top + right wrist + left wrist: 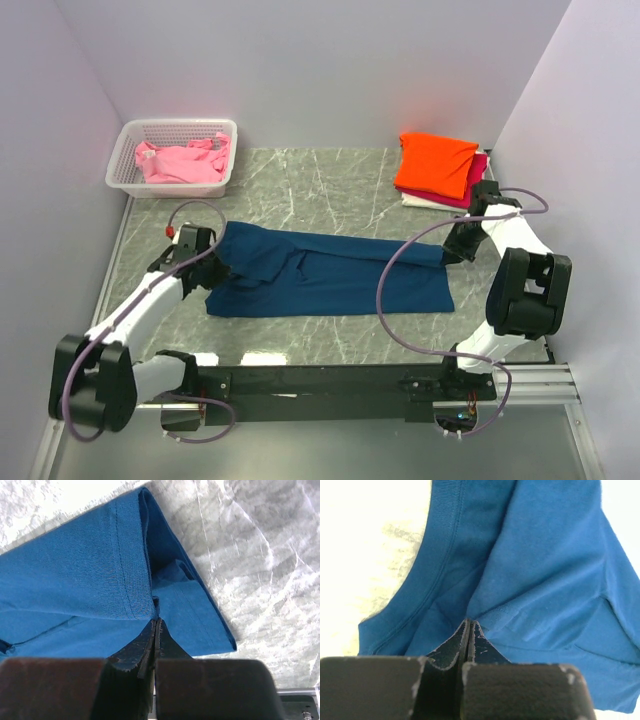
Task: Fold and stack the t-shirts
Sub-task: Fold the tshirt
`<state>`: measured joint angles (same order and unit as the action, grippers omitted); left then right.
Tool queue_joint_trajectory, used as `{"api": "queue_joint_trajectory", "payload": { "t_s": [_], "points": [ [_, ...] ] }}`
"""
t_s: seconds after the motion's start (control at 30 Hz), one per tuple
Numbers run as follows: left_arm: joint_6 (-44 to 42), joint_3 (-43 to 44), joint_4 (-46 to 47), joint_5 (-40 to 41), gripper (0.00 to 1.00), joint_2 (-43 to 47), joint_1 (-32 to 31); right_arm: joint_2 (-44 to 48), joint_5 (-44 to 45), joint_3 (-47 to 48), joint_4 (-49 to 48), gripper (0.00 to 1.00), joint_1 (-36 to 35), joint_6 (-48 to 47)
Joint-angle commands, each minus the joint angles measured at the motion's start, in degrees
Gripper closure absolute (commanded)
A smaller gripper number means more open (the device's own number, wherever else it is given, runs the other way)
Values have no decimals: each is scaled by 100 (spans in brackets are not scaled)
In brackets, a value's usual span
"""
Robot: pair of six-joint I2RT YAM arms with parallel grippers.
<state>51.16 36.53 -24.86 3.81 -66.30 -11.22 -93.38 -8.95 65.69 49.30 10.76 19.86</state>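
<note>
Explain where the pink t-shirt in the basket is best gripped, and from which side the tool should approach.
Grip a raised fold on top of the pink t-shirt, coming straight down from above. It lies crumpled inside the white basket, whose lattice walls block any sideways approach. The left tool, nearer but now shut on the navy t-shirt, seems the likelier one.
</note>
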Motion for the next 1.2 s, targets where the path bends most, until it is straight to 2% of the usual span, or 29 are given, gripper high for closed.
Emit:
{"api": "queue_joint_trajectory", "payload": {
  "t_s": [0.0,0.5,1.17],
  "points": [
    [-202,-137,-88,-118,99,495,-11,373,148,-65,45,100,66,-79],
    [158,-419,-827,-407,99,1865,-29,277,253,40,124,100,119,-87],
    [747,-278,-1574,-715,99,2833,-29,224,394,-92,115,100,154,-149]
  ]
}}
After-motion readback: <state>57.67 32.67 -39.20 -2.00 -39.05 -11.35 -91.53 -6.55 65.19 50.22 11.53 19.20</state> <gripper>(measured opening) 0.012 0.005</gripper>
